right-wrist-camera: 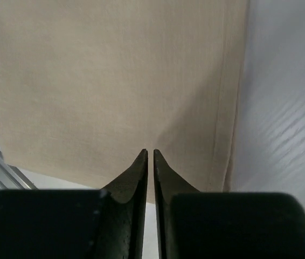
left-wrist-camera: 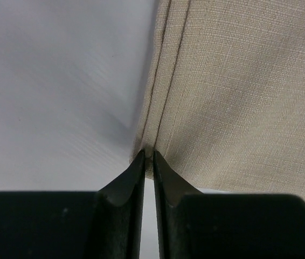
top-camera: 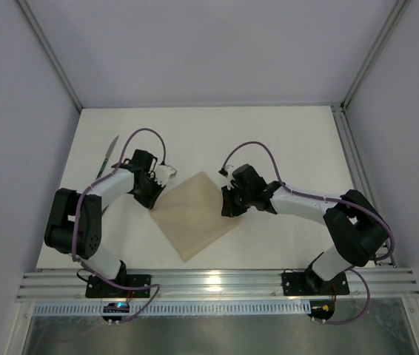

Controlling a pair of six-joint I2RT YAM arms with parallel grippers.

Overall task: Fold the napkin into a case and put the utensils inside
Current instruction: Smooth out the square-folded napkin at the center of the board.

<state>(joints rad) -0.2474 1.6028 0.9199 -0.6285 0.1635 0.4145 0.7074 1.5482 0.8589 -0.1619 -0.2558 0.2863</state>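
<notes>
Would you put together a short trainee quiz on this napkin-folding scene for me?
1. True or false: the napkin is already folded into a narrow case.
2. In the top view, the left gripper has its tips at which part of the napkin? A) its left corner B) its centre C) its near corner
3. In a few words: where does the teal-handled utensil lie relative to the napkin?
Key: 1 false, it lies flat and unfolded. 2 A. 3 On the table, to the napkin's left and apart from it.
</notes>
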